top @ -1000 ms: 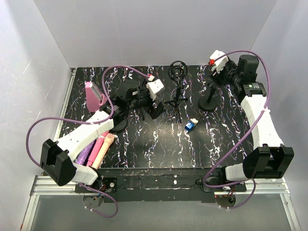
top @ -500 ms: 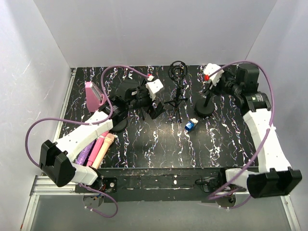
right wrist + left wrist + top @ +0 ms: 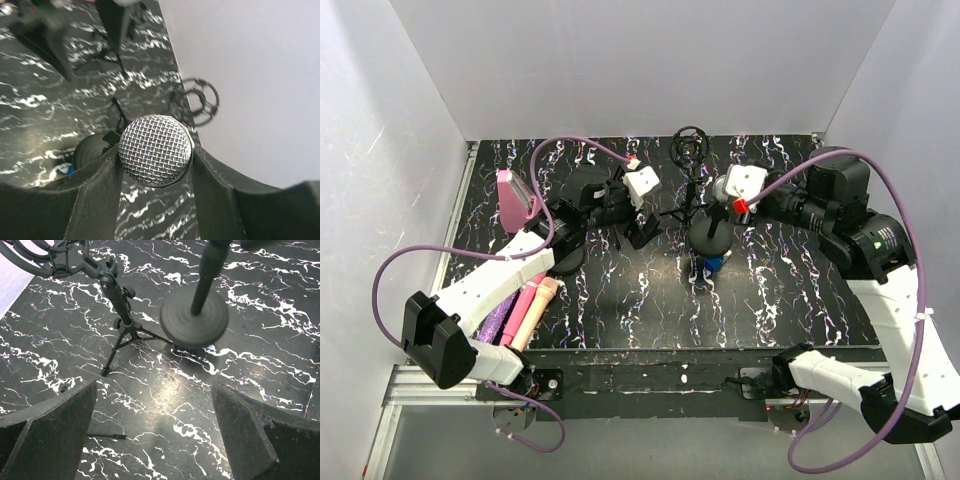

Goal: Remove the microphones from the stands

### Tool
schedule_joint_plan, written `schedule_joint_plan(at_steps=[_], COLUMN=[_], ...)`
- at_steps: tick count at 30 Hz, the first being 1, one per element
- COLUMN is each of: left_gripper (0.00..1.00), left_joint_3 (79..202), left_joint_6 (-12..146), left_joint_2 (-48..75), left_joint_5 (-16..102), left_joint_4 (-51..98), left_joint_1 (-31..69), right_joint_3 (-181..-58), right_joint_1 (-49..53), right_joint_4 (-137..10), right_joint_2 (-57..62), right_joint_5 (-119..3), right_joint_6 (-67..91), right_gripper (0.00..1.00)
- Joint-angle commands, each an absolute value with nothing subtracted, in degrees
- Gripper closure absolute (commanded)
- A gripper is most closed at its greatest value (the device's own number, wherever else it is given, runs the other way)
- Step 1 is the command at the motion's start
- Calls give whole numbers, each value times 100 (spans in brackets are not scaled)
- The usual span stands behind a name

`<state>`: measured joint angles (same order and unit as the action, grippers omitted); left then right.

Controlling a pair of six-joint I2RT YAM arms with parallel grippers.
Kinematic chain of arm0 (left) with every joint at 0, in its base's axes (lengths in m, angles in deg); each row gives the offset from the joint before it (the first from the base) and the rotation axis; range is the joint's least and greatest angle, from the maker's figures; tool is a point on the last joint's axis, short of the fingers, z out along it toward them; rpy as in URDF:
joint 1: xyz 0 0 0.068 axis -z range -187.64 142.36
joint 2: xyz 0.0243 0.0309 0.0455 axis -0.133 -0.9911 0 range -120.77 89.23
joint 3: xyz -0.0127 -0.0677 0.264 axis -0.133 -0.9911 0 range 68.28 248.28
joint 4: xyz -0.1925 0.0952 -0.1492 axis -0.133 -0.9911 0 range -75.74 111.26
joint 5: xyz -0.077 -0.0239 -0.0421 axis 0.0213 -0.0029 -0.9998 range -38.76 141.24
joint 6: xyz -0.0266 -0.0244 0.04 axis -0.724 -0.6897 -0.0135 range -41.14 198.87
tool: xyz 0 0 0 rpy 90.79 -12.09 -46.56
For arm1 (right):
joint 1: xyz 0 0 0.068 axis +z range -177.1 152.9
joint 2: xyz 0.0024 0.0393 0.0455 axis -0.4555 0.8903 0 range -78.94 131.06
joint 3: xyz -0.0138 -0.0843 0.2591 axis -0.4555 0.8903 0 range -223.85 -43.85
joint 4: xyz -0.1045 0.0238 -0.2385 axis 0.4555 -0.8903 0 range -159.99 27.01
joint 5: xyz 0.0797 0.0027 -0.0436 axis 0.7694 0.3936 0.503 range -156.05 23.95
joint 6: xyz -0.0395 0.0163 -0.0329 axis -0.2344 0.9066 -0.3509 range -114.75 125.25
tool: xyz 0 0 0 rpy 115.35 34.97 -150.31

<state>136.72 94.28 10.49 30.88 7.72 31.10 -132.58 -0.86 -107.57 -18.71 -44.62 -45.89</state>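
Observation:
The microphone has a silver mesh head, and my right gripper is shut on it just under that head. It still sits on its stand, a black pole on a round black base. That base hangs slightly above the table near the middle, over a small blue object. In the top view the right gripper is above the base. My left gripper hovers well above the table to the left of it, open and holding nothing.
A black tripod stand with an empty ring mount stands just behind the base, seen also as the tripod in the left wrist view. Pink microphones lie at the front left. A pink object stands at the left. White walls surround the table.
My right arm has swung left and forward, carrying the microphone and its round-base stand from the back right to the table's middle. The left arm has not moved.

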Motion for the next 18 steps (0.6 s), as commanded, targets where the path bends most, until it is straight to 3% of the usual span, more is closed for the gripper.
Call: schedule_joint_plan(at_steps=[1,7,18], left_gripper=[2,2,2], left_joint_3=[13973,14026,13639], left_joint_6=[9583,9697,9916], left_joint_2=[1390,1654,2313], left_joint_5=[3164,3322,2884], left_joint_4=[492,-88,-554], left_joint_1=[3112,3103,3112], right_joint_3=[-13456,-12982,-11680], right_joint_1=[488,1288,2449], right_joint_4=[-10316,-9825,-7522], right_joint_2=[-2023,-1909,-1522], right_joint_5=[-4126,-4029,-4864], right_joint_6=[-4301,-4178,-4485], right_gripper=[87,88,90])
